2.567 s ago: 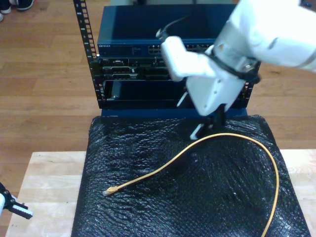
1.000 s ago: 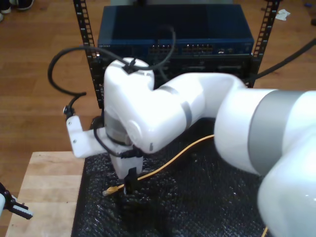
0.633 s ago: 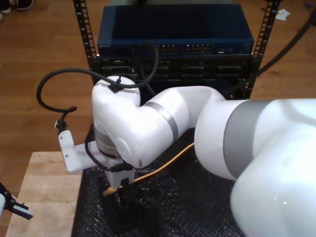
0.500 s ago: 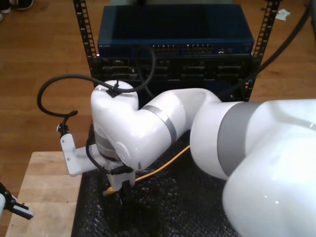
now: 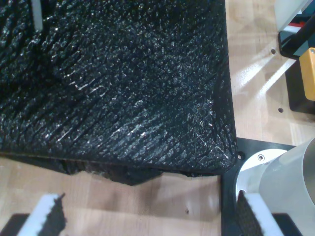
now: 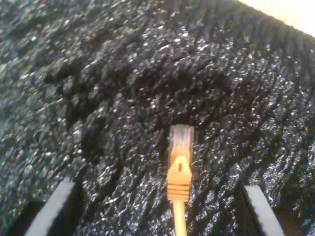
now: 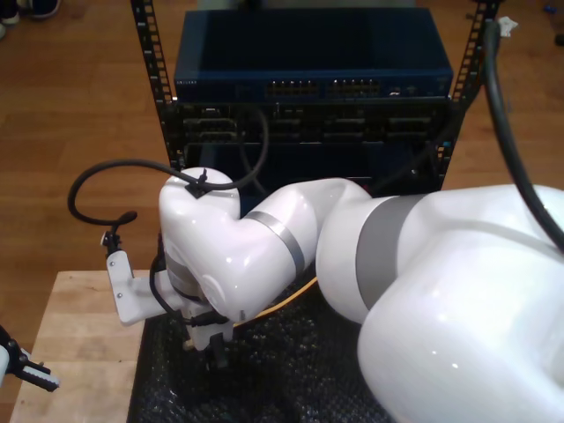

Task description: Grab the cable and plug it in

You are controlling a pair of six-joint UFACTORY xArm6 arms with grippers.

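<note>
The yellow-orange cable (image 7: 286, 302) lies on the black bubble-wrap mat (image 7: 291, 379). Its clear plug (image 6: 180, 140) and orange boot (image 6: 178, 179) rest flat on the mat. My second gripper (image 6: 157, 211) hangs low over that end, open, with one finger (image 6: 54, 206) on each side of the plug and a wide gap to both. In the exterior view the big white second arm bends over the mat's near left part, its gripper (image 7: 211, 351) just above the mat. My first gripper (image 5: 150, 221) is open and holds nothing above the wooden table, facing a mat corner (image 5: 216, 147).
A dark blue rack with network gear (image 7: 308, 88) and rows of ports stands behind the mat. The wooden table (image 7: 79, 335) borders the mat at the exterior view's left, where my first gripper's tip (image 7: 31, 376) shows. A silvery arm base (image 5: 280, 182) stands on a black plate.
The second arm swept from the mat's far right across to the plug end at the near left. Over the last half second it sank a little closer to the mat.
</note>
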